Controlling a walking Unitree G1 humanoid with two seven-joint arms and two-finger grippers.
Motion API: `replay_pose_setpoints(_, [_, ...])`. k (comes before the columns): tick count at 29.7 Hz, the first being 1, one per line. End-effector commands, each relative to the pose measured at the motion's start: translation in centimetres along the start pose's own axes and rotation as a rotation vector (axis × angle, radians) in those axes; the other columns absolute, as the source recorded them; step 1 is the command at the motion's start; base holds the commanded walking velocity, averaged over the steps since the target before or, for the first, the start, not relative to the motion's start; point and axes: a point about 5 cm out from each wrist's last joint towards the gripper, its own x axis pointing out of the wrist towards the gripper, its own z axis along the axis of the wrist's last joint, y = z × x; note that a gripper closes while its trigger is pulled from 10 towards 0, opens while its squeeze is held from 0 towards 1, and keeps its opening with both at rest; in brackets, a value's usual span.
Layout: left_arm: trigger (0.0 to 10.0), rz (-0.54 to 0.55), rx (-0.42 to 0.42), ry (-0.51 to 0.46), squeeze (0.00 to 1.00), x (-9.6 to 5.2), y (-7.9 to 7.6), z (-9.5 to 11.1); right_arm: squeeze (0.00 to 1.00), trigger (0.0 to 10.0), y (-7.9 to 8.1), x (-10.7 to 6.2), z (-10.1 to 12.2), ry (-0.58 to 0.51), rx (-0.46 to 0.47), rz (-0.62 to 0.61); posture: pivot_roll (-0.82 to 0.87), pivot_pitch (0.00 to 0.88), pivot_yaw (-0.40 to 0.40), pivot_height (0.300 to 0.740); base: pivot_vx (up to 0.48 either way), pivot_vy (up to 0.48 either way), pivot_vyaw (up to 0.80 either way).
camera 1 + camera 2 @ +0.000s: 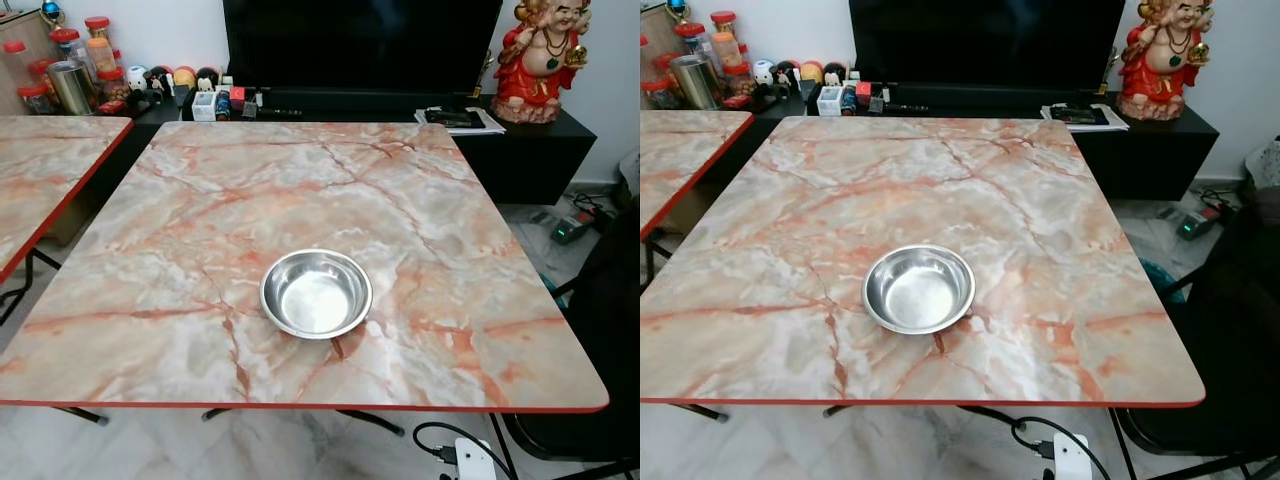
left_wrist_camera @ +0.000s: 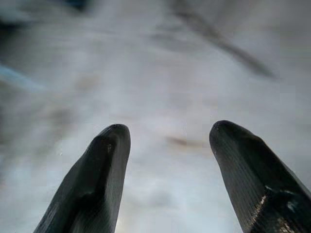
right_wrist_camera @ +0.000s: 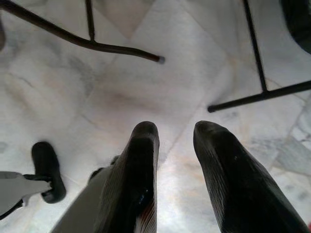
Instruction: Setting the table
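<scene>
An empty steel bowl (image 1: 316, 293) sits on the square marble-patterned table (image 1: 180, 220), slightly right of centre and toward the near edge. Nothing else lies on this tabletop. In the left wrist view my left gripper (image 2: 167, 128) hangs open over a blurred pale floor, with nothing between its fingers. In the right wrist view my right gripper (image 3: 177, 127) points down at the white floor tiles. Its fingers stand a narrow gap apart and hold nothing.
A second marble table (image 1: 40, 170) stands at the left. Behind are a black TV (image 1: 360, 45) on a low console, jars (image 1: 70, 70) and a red figurine (image 1: 540, 60). A black chair (image 1: 600, 330) stands at the right. A white part of my right arm shows below, by black table legs (image 3: 121, 48).
</scene>
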Motion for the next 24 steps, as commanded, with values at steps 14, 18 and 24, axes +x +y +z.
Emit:
replay_pose_setpoints(14, [10.0,-0.641,0.117,0.145,0.00,-4.7,-9.5,-2.8,0.00,10.0,-1.0,0.0,-0.2,0.019,0.003,-0.040,-0.06,0.000,0.022,0.740,0.000,0.000,0.00])
replay_pose_setpoints(18, [10.0,-0.711,0.178,0.141,0.00,-5.4,-10.8,-2.6,0.00,10.0,-0.9,0.0,-0.2,0.017,0.006,-0.039,-0.06,0.000,0.024,0.740,0.000,0.000,0.00])
replay_pose_setpoints(24, [10.0,-0.722,0.171,0.142,0.00,-5.5,-11.4,-2.2,0.00,10.0,-0.8,0.0,0.1,0.009,0.012,-0.034,-0.05,0.000,0.024,0.740,0.000,0.392,0.00])
